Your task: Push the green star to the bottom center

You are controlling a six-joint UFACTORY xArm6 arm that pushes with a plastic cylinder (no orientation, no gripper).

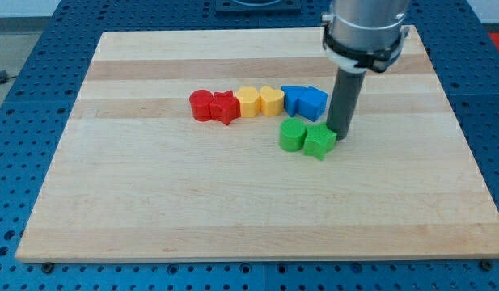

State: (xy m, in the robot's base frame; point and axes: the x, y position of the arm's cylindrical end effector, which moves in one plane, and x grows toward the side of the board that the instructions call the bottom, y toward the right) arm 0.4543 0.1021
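The green star (319, 141) lies a little right of the board's middle, touching a green cylinder (293, 135) on its left. My tip (340, 136) stands right against the star's upper right side, just below the blue blocks. The dark rod rises from there to the arm's grey head at the view's top.
A row of blocks runs just above the green pair: a red cylinder (201, 105), a red star (224, 107), two yellow blocks (248, 102) (271, 101) and two blue blocks (293, 99) (315, 103). The wooden board (233, 210) rests on a blue perforated table.
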